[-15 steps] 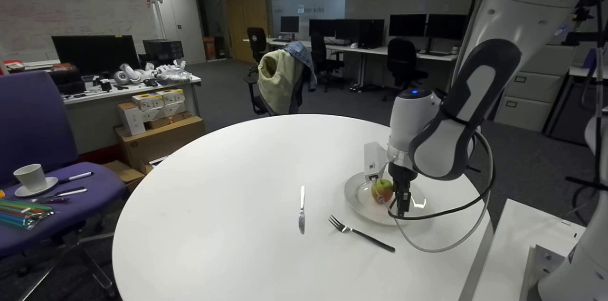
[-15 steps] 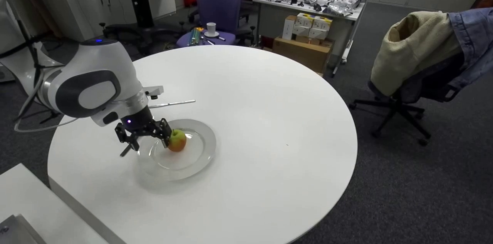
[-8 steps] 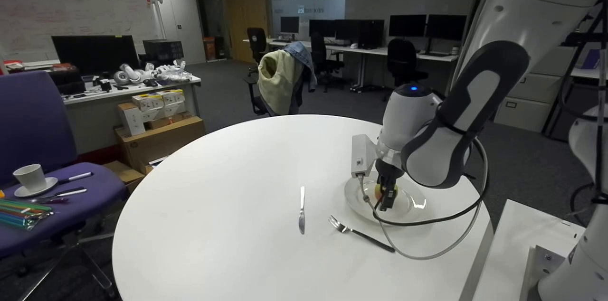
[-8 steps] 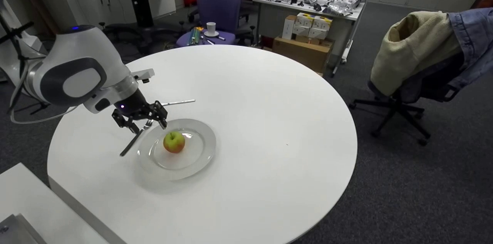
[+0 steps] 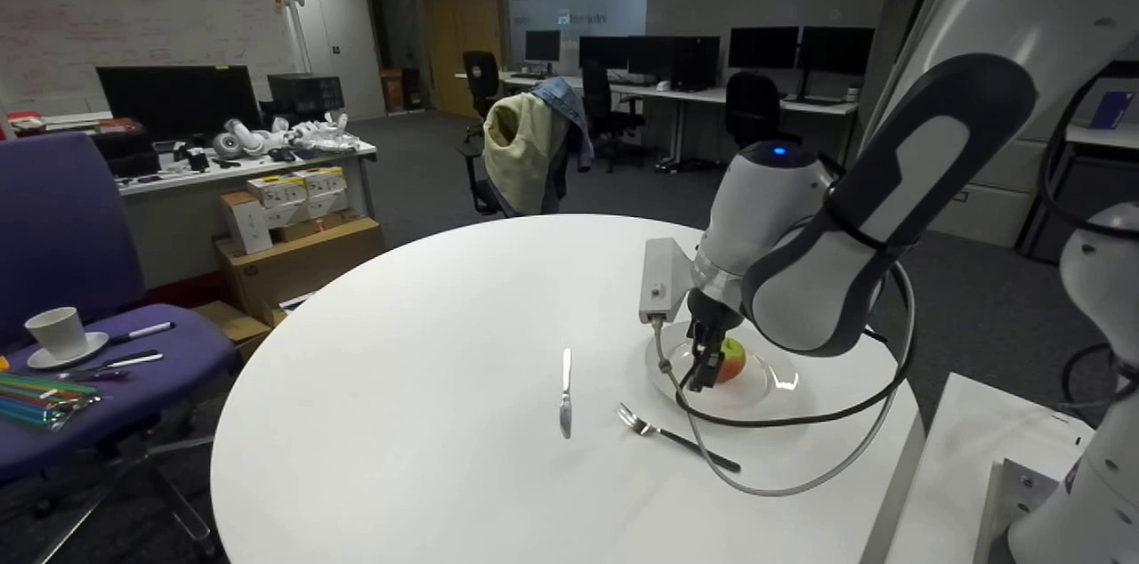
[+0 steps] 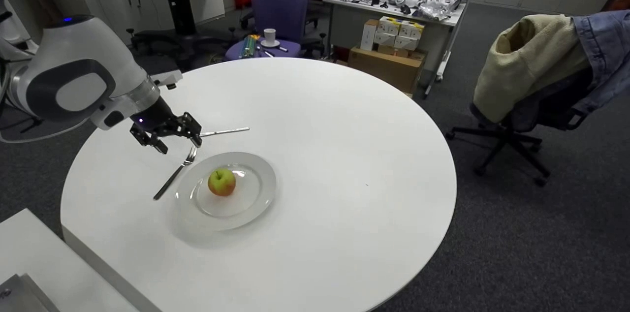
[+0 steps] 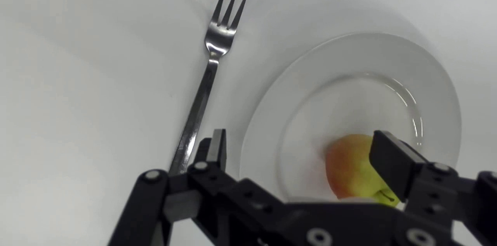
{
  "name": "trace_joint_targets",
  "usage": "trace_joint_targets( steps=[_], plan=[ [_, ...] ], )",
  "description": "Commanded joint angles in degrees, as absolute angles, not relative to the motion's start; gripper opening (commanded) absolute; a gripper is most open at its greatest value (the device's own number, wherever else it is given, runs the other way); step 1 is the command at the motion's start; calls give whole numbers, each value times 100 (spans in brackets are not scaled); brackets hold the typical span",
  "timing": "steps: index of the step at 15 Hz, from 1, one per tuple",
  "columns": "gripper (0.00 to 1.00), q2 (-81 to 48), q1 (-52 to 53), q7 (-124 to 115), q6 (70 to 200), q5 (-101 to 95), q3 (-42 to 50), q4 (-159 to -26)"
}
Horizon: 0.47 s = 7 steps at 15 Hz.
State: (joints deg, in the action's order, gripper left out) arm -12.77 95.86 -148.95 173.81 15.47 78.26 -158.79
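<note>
Holding its jaws wide apart, the end effector hovers above the surface near a plate — a red-and-green apple resting inside its rim, a fork lying alongside — while a cup stands on a saucer on a purple chair.

Whiteboard: I am seeing faint red writing at ten o'clock in an exterior view.
Purple chair: standing at nine there.
Monitors: sitting dark on a white desk, around two.
Carpet: I am seeing dark grey spreading at four in an exterior view.
</note>
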Motion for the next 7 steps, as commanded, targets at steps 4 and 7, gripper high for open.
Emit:
trace_joint_targets(
  steps=[4,7],
  plan=[
    [100,-1279,10292,-14895,17375,1706,8357,-15880],
    [100,-1280,10276,-14895,17372,1705,8331,-15888]
  ],
)
